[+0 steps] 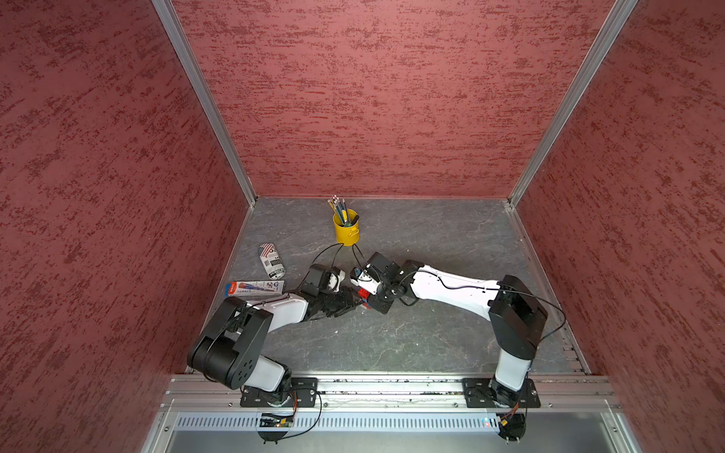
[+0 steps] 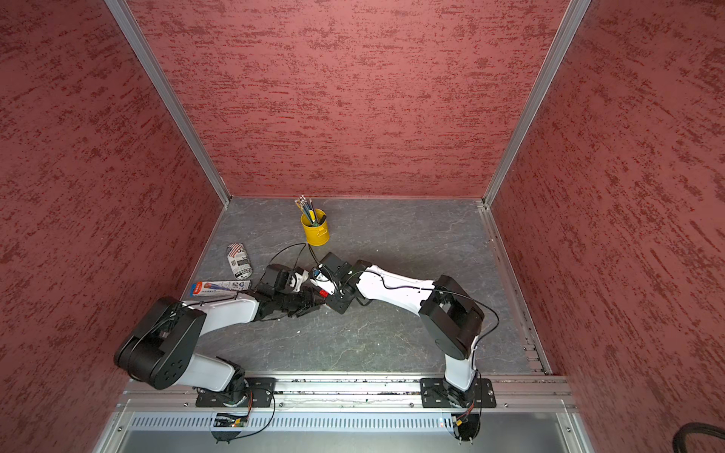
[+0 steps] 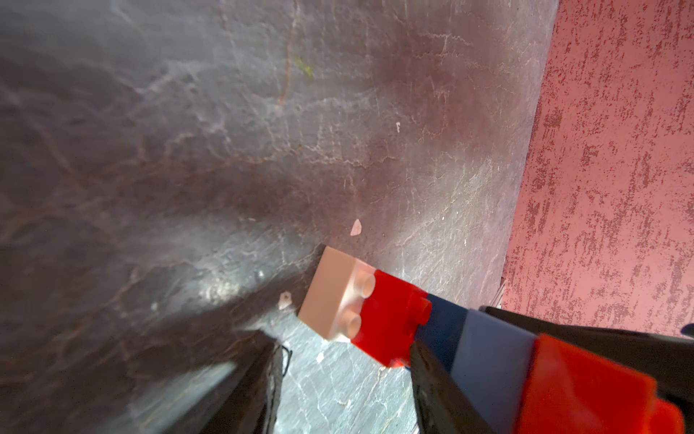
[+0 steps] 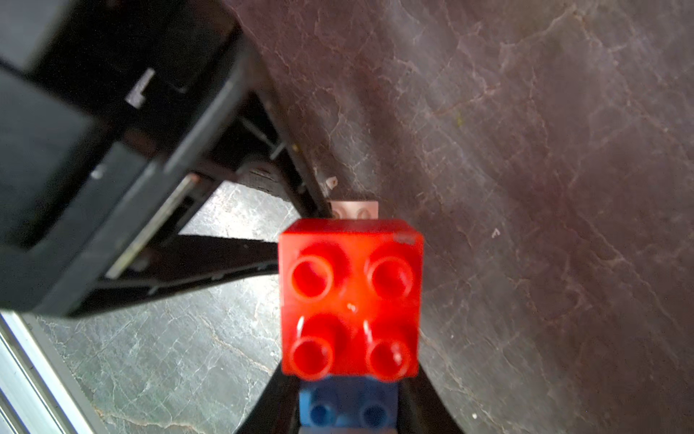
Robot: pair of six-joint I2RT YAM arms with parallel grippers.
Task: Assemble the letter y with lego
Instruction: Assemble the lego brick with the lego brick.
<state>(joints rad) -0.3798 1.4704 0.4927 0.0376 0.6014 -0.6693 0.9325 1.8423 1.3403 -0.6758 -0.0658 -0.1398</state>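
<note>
My right claw is clenched on the Y, gripping its blue brick between the two arms, over the table. My left claw is released, jaws spread around nothing. The Y's white brick sits just past them, with one jaw right beside the red brick.

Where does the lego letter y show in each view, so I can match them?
In a top view: the letter y, a red speck on the near side of the yellow cup.
In a top view: same speck, same side of the cup.
Left wrist: white, red and blue bricks in a row.
Right wrist: studded red face, blue brick adjoining.
Shared landmark: grey veined table.
</note>
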